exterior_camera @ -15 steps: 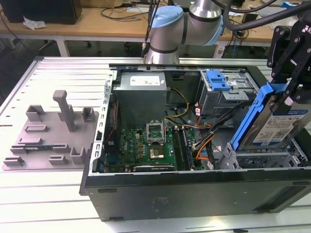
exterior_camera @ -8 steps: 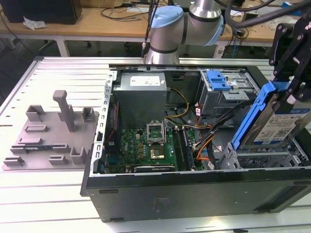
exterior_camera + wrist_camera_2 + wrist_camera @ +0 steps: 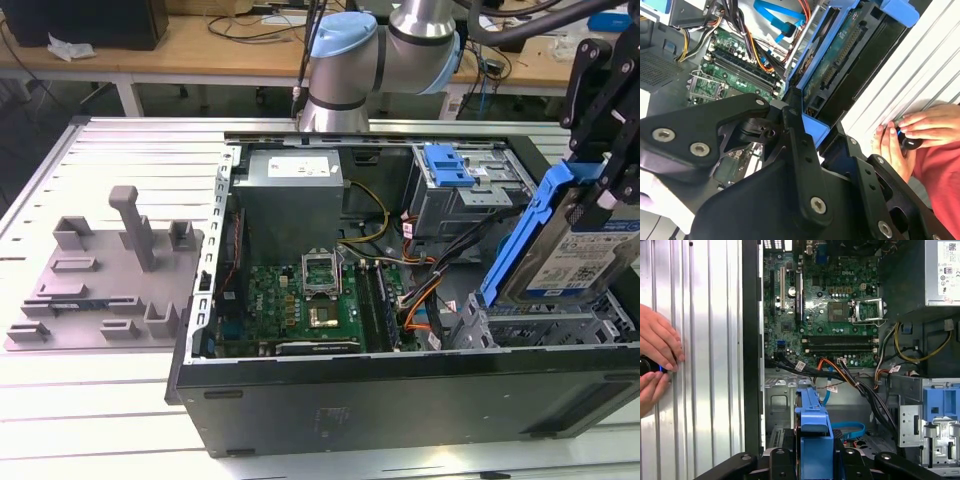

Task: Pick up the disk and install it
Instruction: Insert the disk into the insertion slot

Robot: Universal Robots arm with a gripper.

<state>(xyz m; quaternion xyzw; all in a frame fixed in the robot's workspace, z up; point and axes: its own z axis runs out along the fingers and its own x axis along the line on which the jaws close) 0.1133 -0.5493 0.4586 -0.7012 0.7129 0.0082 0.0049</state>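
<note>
The disk is a silver-black drive with a white-and-blue label, clipped in a blue carrier frame. It hangs tilted on edge just above the metal drive cage at the exterior view's right end of the open computer case. My black gripper is shut on the disk's upper end. The second wrist view looks along the disk's green circuit-board side, with the gripper clamped on the blue frame. The first wrist view shows the carrier's blue edge between the gripper's fingers, over the cage.
Inside the case lie a green motherboard, a grey power supply, bundled cables and another blue carrier in a far bay. A grey fixture plate sits at the exterior view's left. A person's hands rest on the ribbed table beside the case.
</note>
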